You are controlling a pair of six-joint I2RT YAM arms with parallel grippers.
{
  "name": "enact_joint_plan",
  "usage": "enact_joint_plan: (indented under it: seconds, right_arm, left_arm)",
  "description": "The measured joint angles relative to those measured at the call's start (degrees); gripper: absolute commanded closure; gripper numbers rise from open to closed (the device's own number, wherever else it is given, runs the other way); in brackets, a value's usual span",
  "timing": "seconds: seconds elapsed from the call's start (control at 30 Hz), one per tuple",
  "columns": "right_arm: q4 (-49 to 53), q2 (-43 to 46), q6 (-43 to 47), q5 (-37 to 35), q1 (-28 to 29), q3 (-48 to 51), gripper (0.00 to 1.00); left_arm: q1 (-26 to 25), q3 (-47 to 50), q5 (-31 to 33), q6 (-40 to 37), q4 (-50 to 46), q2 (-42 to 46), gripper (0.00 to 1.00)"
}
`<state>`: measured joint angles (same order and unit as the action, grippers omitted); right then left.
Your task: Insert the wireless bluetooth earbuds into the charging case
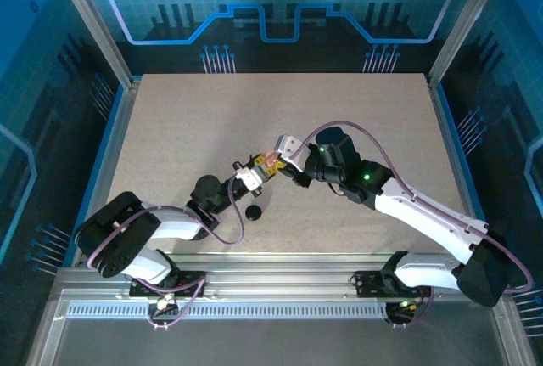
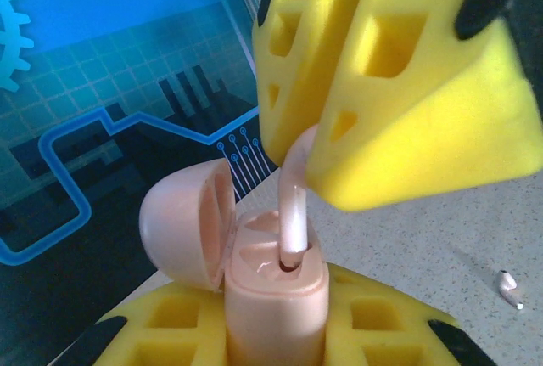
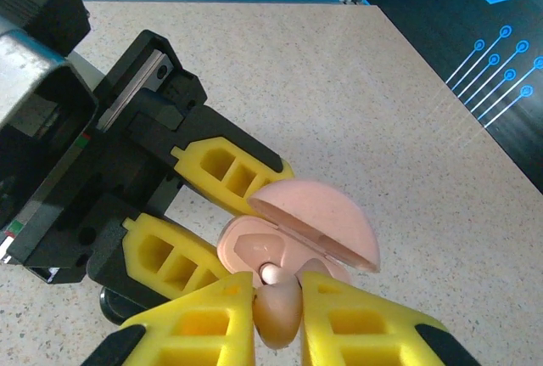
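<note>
Right tool pinches a pink earbud, stem in the open case held by left tool

Our left arm and right arm reach inward over the surface, and the 2 grippers meet near its middle. The left gripper clamps its yellow ribbed fingers on a pale pink charging case. The right gripper pinches a pale pink earbud.

The pink charging case stands upright, its domed lid hinged open. One pink earbud stands stem-down in one of the case's sockets. A second earbud lies on its side, well apart from the case.
</note>
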<state>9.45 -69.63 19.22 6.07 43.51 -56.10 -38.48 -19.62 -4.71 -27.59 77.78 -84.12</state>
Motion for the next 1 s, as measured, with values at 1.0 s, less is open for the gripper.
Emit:
enact_joint_plan:
  seconds: [1.0]
  right_arm:
    - [8.57, -4.68, -5.99, -6.99, 2.93, -7.28, 0.82]
  left_arm:
    - [-0.11, 0.24, 2.16, -1.31, -1.29, 0.0, 0.86]
